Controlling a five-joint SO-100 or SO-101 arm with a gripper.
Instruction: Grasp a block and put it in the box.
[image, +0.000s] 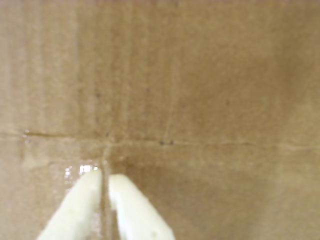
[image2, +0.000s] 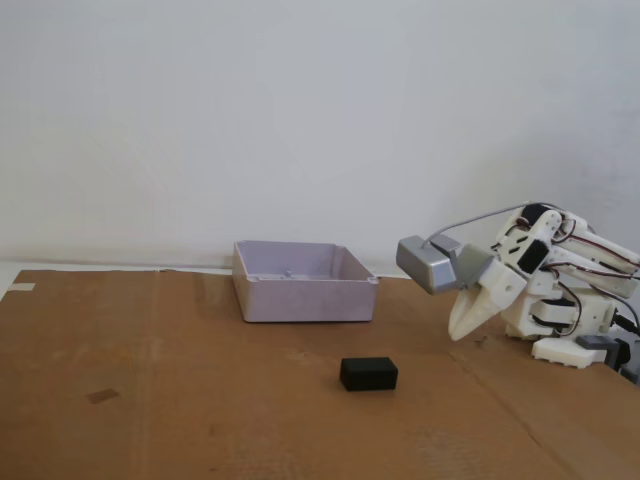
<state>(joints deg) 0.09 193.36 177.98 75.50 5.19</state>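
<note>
The small black block (image2: 368, 373) lies on the brown cardboard in the fixed view, in front of and slightly right of the box (image2: 304, 281), a pale lilac-grey tray. My white gripper (image2: 458, 331) hangs to the right of the block, tips pointing down close to the cardboard, shut with nothing between its fingers. In the wrist view the gripper (image: 104, 175) shows two white fingers nearly touching over bare cardboard; block and box are out of that view.
A grey camera housing (image2: 432, 262) sits on the wrist above the gripper. The arm's white base (image2: 570, 320) stands at the right edge. A cardboard seam (image: 200, 143) runs across the wrist view. White wall behind.
</note>
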